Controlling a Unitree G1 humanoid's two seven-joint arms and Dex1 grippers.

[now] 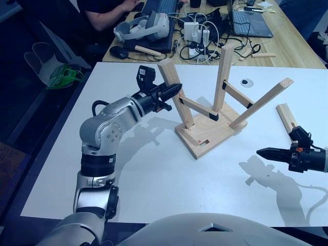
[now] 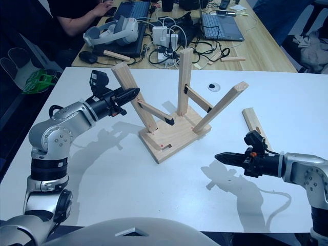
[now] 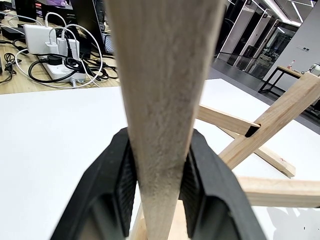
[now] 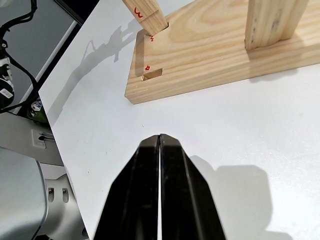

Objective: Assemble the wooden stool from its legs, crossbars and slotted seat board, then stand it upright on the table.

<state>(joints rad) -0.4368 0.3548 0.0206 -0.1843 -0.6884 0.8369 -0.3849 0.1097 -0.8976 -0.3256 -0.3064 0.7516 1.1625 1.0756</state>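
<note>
Near the middle of the frame the slotted seat board [image 1: 210,134] lay flat on the table [image 1: 154,179] with three legs [image 1: 224,72] standing up, the left gripper [image 1: 177,91] clamped on the leftmost leg [image 1: 168,69]. At lower right the right gripper [image 1: 262,151] hung closed and empty, near the fourth leg [image 1: 286,117] lying on the table. I think it should open, take this leg by its middle and lower it straight into the free slot [image 4: 151,74].

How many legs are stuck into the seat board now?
3. The left leg is clamped by the left gripper, the middle leg stands behind, the right leg leans outward. Another loose piece lies on the table.
</note>
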